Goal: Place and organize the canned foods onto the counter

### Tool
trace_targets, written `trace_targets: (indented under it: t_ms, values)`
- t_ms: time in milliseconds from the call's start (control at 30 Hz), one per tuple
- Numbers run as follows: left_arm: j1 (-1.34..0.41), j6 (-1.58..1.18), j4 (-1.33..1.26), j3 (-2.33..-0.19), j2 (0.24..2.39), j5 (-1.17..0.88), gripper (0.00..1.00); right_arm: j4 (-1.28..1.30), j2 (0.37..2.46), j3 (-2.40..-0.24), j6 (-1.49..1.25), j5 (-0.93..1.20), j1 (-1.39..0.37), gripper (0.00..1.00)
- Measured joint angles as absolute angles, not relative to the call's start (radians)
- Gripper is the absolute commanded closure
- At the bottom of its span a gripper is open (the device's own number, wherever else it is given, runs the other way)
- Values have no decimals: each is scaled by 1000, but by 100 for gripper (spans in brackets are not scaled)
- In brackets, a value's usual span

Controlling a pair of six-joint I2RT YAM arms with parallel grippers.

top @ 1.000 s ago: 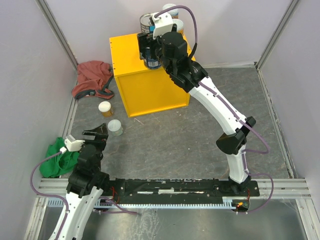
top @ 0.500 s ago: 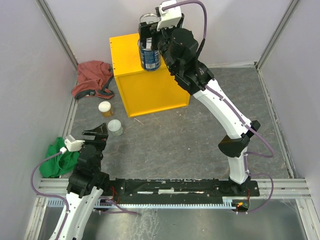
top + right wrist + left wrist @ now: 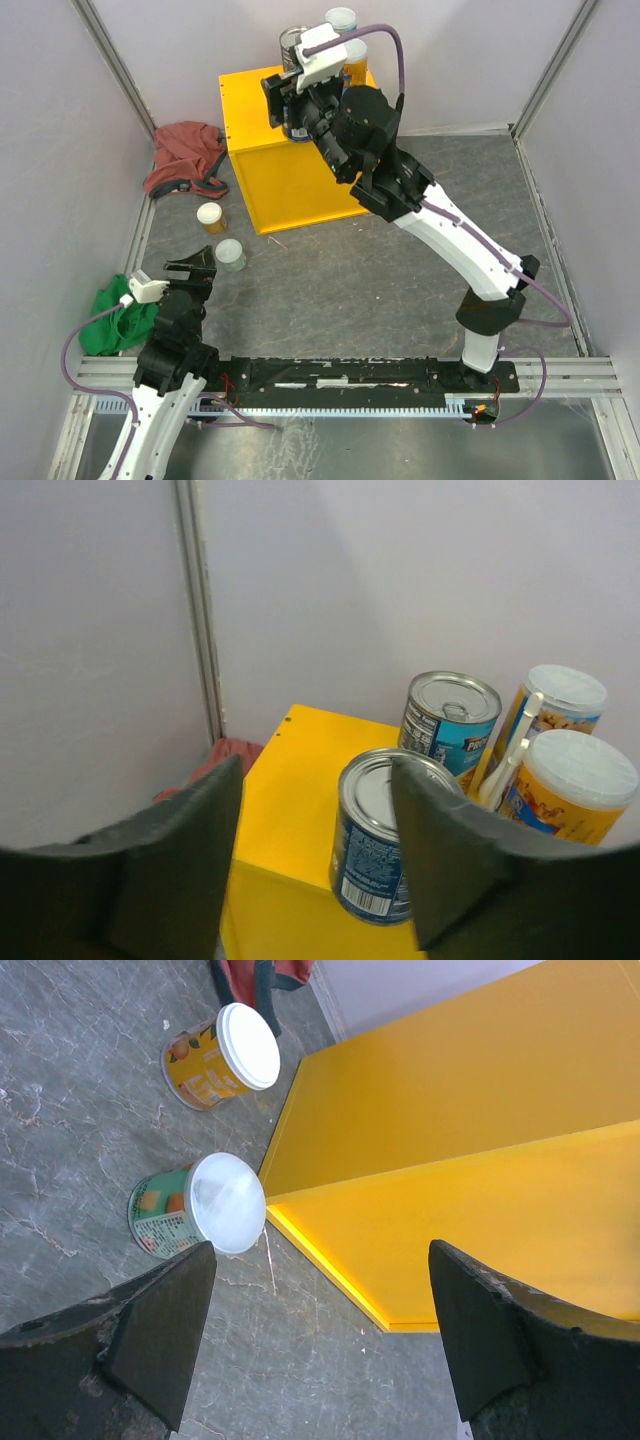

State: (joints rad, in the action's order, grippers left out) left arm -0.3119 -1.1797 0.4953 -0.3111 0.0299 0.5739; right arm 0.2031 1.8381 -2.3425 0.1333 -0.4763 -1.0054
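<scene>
Overhead and wrist cameras all see the counter (image 3: 300, 190).

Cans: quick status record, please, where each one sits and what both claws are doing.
on counter: near tin, far tin, two orange cans, all upright
on floor: two short cans, upright, beside the counter's near left corner
left claw: open, empty, facing the short cans
right claw: open over counter, fingers clear of near tin, no grip visible
left to place: two short cans

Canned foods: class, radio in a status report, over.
Left pincer open, empty. Right pincer open over blue tin on counter. Two short cans on table. Nothing blocking.
</scene>
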Motion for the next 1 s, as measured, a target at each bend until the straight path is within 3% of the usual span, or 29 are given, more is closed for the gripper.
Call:
trace_targets:
  t_ms: [100, 333, 1000]
  values:
    - [-312, -1180, 492, -311, 30, 574, 8, 186, 1794, -2271, 122, -480, -1030, 62]
    - [-312, -1162, 492, -311, 36, 574, 8, 181, 1766, -2128, 82, -521, -1034, 73]
    - [-312, -1153, 495, -316, 37, 574, 8, 273, 1853, -2111, -74, -459, -910, 73]
